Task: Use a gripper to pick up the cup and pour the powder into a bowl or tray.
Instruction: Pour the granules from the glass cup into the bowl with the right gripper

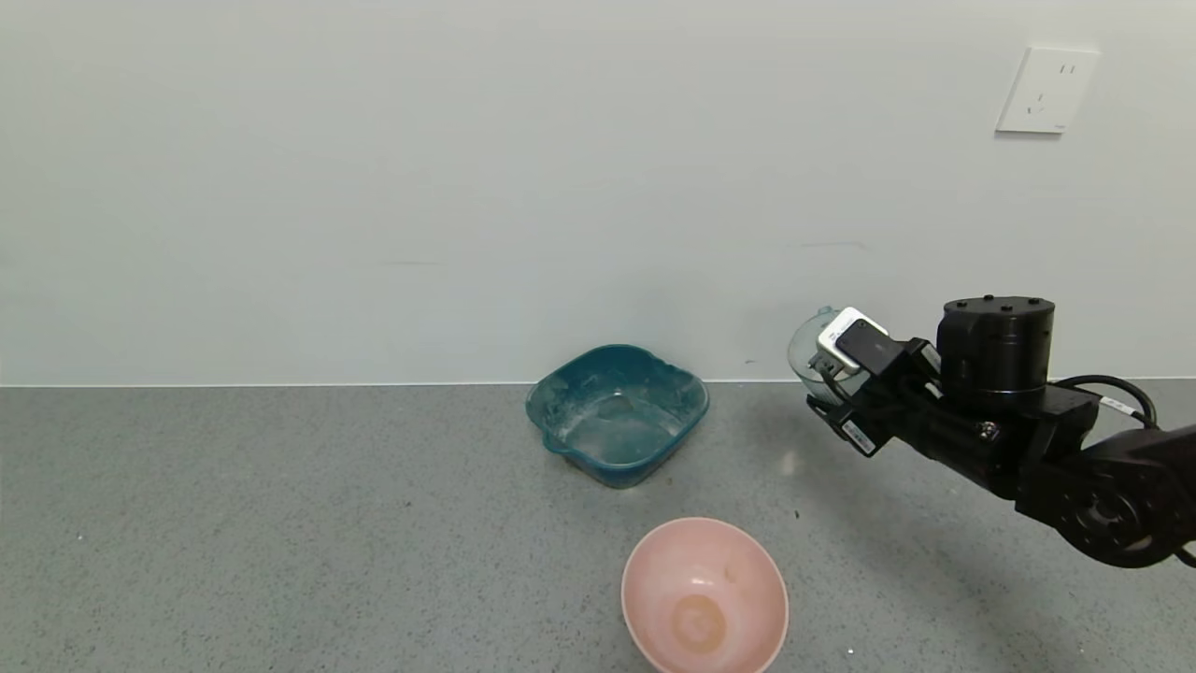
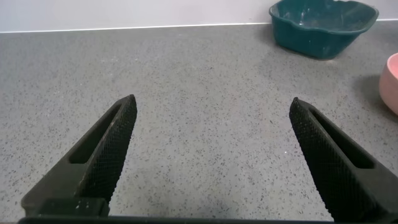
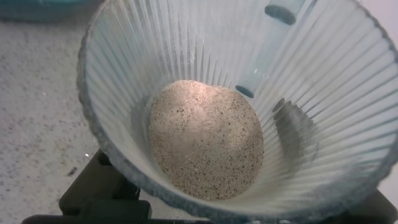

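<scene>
My right gripper is shut on the cup, a translucent ribbed tumbler, and holds it above the table at the right, near the wall. The right wrist view looks down into the cup, where pale beige speckled powder lies in a mound at the bottom. The pink bowl with an orange-tan spot at its centre sits at the front of the table, left of and nearer than the cup. Its rim shows in the left wrist view. My left gripper is open and empty, over bare table, out of the head view.
A dark teal basin with dusty white residue sits near the wall, behind the pink bowl and left of the cup; it also shows in the left wrist view. The grey speckled table ends at a white wall with a socket.
</scene>
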`<act>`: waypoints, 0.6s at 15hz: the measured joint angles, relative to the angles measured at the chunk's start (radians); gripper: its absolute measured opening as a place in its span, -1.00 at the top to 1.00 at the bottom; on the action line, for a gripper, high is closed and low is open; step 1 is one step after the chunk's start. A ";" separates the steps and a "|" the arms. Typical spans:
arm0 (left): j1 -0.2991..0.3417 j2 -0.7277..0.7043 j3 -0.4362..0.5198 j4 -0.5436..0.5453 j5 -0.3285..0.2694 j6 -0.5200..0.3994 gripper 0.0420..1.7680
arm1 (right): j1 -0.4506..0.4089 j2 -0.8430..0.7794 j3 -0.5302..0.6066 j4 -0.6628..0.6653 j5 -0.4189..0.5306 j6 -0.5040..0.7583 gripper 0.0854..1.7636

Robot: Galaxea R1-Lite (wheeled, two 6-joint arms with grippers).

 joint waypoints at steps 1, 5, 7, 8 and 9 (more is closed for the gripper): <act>0.000 0.000 0.000 0.000 0.000 0.000 -1.00 | 0.020 0.002 0.003 0.002 -0.037 -0.029 -0.51; 0.000 0.000 0.000 0.000 0.000 0.000 -1.00 | 0.112 0.014 0.016 0.002 -0.121 -0.127 -0.51; 0.000 0.000 0.000 0.000 0.000 0.000 -1.00 | 0.160 0.021 0.027 0.000 -0.133 -0.147 -0.51; 0.000 0.000 0.000 0.000 0.000 0.000 -1.00 | 0.187 0.026 0.031 -0.004 -0.159 -0.155 -0.51; 0.000 0.000 0.000 0.000 0.000 0.000 -1.00 | 0.212 0.030 0.034 -0.009 -0.209 -0.177 -0.51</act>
